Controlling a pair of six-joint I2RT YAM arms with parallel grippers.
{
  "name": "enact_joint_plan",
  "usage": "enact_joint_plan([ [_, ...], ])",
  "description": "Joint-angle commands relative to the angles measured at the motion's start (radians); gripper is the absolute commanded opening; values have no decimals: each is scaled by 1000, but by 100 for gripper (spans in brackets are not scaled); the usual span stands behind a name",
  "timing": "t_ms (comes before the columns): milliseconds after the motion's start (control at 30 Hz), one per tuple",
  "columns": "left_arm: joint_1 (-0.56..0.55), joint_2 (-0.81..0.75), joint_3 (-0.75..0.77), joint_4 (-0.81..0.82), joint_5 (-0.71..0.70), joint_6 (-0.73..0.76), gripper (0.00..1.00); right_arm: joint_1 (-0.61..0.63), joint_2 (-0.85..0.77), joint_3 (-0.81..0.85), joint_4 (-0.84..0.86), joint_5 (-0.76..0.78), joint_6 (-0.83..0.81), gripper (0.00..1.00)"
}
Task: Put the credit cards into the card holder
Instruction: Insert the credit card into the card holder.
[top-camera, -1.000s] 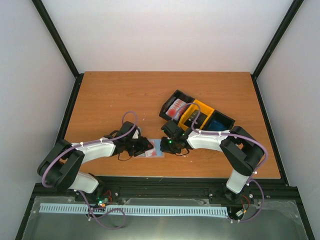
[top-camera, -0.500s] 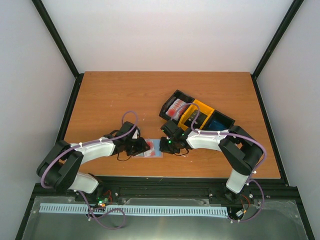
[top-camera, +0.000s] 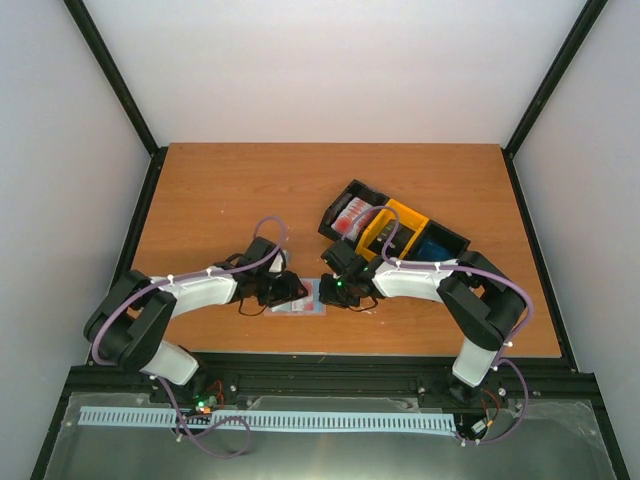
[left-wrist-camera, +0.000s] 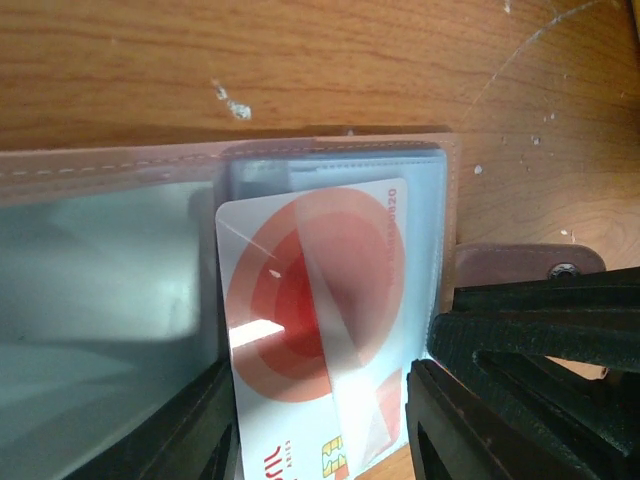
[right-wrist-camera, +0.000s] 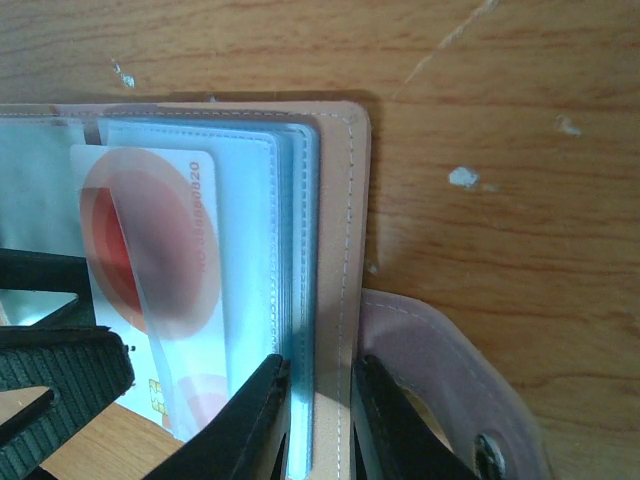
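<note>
1. Two arms meet low over the near middle of the table (top-camera: 230, 190), with the card holder (top-camera: 305, 300) lying open between them.
2. Right gripper (right-wrist-camera: 315, 405) is on the holder's right edge: its fingers (right-wrist-camera: 245, 425) are slightly apart, one at the edge of the stack of pale see-through pockets and one at the outer edge of the tan cover.
3. Just beside that gripper, the holder's snap tab (right-wrist-camera: 430, 370) lies flat on the wood.
4. Over to the left gripper (left-wrist-camera: 320, 400): its two dark fingers (left-wrist-camera: 510, 390) sit either side of the near end of a red credit card (left-wrist-camera: 310, 300).
5. Whether those fingers actually squeeze the card or only flank it, I cannot tell.
6. That card is partway into a clear pocket. Its far end sits under the plastic film, and its chip end sticks out toward the left wrist camera.
7. Behind the right arm sits the black-and-yellow tray (top-camera: 405, 212). More red cards (top-camera: 350, 215) are in its left compartment and something blue (top-camera: 435, 250) is in its right one, well apart from the holder.
</note>
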Motion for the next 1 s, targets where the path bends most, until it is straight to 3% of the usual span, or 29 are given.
enact_joint_plan([
  [0, -17, 29, 24, 3, 30, 46, 47, 13, 50, -15, -40, -4, -7, 19],
  [200, -29, 30, -1, 97, 89, 21, 46, 13, 45, -19, -30, -9, -6, 19],
  [533, -41, 65, 18, 105, 106, 38, 45, 14, 39, -22, -18, -19, -9, 19],
  [700, -43, 34, 40, 31, 53, 32, 48, 14, 10, -18, -43, 13, -9, 20],
  [967, -43, -43, 81, -184, -55, 19, 62, 14, -92, 13, -117, 78, -44, 28],
])
